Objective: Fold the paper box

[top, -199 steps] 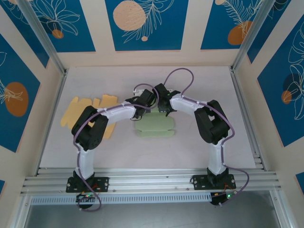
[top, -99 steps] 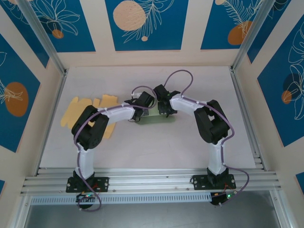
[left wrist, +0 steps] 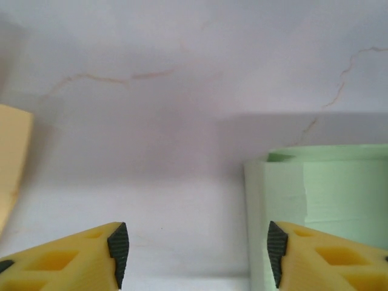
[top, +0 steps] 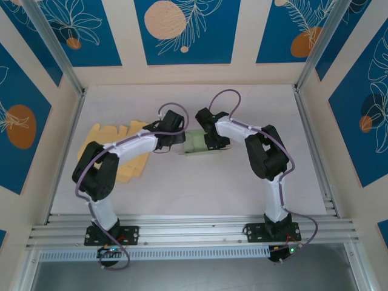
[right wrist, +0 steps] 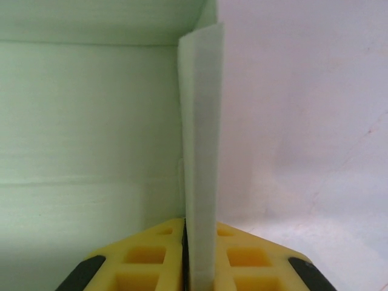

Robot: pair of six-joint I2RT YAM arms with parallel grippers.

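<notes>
Our right gripper (right wrist: 200, 254) pinches an upright wall of the green paper box (top: 195, 142); at its nine o'clock we see our left gripper (left wrist: 197, 251), jaws apart, empty.

Mid white tabletop (top: 242, 182): pale green folded paper box (top: 197, 143). Well apart on its left, flat on same surface: yellow cardboard cut-outs (top: 100, 138). Between the two: left gripper (left wrist: 197, 253). At box's right: right gripper (right wrist: 200, 236).

free: near strip of table (top: 194, 194) | blocked: green box (top: 195, 142) centre, yellow sheets (top: 94, 142) left
</notes>
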